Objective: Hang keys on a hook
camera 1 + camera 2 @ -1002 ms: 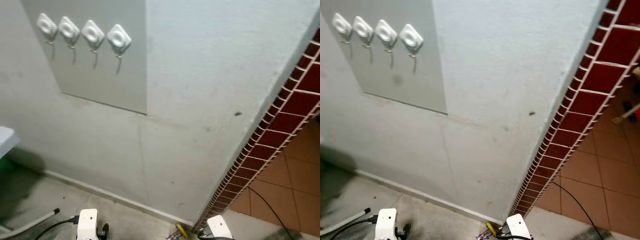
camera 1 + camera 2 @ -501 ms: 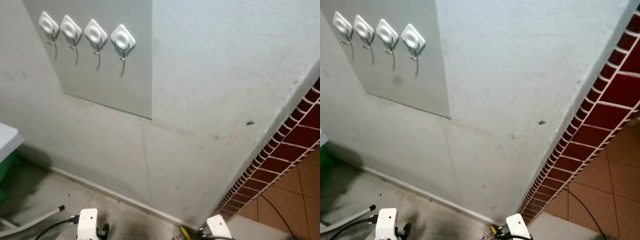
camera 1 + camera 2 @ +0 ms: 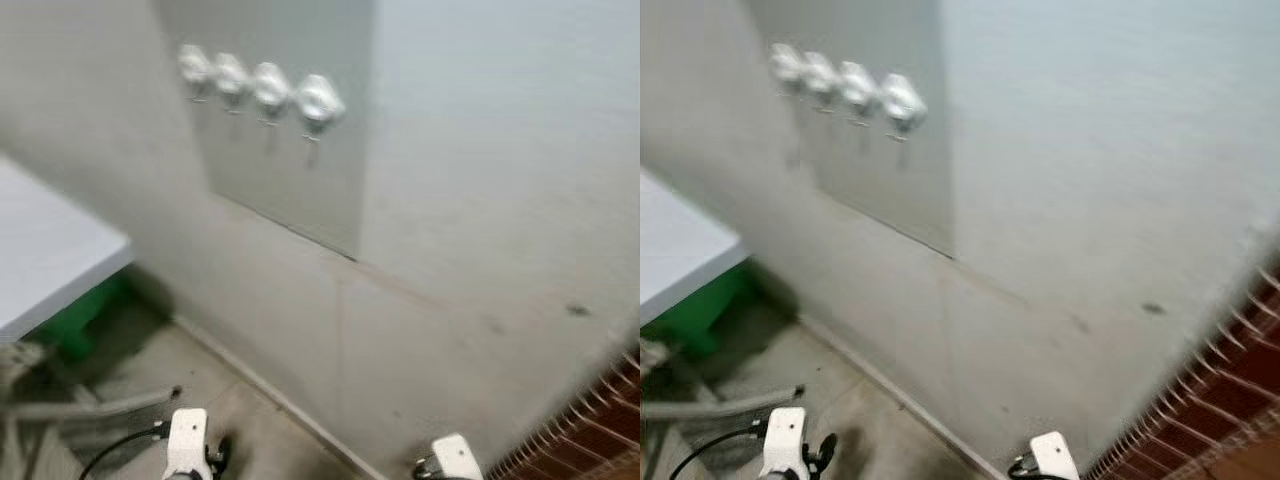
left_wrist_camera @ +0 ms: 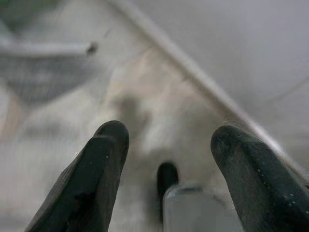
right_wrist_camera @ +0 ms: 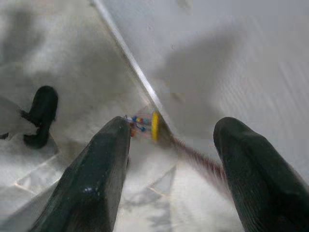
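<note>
Swinging left, my view blurs; four white wall hooks [image 3: 262,85] hang empty, both jaws open, a small yellow beaded object on floor by the wall.

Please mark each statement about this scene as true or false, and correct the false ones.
1. Four white hooks are in a row on the grey panel on the wall. True.
2. A bunch of keys already hangs from the last hook. False: all four hooks are bare, as far as the blur lets me see.
3. The right tool is open, with nothing between its fingers. True.
4. The left tool is shut on the keys. False: its fingers stand apart and hold nothing.
5. A small yellow object with coloured beads lies on the floor near the foot of the wall. True.
6. A red table stands at the left. False: the table top is white, with something green under it.
</note>
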`<state>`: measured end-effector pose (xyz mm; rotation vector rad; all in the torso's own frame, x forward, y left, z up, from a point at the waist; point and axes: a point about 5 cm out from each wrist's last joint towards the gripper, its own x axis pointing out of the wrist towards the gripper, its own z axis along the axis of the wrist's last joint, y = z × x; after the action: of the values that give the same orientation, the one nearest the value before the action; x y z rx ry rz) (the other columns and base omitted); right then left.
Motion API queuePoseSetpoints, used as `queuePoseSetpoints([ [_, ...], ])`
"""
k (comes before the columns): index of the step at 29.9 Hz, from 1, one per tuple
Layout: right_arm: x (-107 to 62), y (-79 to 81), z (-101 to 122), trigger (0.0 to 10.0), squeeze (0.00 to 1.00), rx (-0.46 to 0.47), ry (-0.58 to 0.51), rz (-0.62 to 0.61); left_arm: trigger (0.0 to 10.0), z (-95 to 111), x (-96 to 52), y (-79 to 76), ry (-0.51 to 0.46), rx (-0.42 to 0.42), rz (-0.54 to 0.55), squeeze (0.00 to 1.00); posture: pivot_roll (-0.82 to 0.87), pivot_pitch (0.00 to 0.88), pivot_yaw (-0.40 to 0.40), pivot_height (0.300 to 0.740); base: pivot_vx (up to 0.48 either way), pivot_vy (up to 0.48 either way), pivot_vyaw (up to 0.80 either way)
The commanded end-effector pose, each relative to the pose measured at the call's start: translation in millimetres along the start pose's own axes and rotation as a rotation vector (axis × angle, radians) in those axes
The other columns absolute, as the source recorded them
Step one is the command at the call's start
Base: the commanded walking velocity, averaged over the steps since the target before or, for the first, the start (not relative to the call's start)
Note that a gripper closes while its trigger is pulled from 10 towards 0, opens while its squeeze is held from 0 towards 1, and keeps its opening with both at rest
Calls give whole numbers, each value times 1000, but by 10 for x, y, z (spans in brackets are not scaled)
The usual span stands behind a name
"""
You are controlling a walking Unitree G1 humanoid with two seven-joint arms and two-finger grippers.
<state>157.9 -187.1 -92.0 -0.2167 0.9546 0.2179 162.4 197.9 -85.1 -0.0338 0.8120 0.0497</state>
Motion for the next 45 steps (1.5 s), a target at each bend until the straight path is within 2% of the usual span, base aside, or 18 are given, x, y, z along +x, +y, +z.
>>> queuePoseSetpoints([
  [1, 3, 46, -9, 10000, 0, 8, -1, 8, 10000, -34, -9, 2, 16, 0, 4, 0, -98, 0, -5, 740, 0, 0, 800],
  [32, -6, 24, -24, 10000, 0, -8, 1, 17, 10000, -98, -29, -14, 34, -12, 11, 0, -92, 0, -18, 740, 0, 0, 800],
  [36, -6, 16, -14, 10000, 0, 55, -10, 20, 10000, -104, -32, -12, 35, -15, 13, 0, -92, 0, -18, 740, 0, 0, 0],
  [45, -5, 13, -3, 10000, 0, 67, -17, 21, 10000, -99, -31, 4, 33, -40, 18, 0, -91, 0, -17, 740, 0, 0, 0],
])
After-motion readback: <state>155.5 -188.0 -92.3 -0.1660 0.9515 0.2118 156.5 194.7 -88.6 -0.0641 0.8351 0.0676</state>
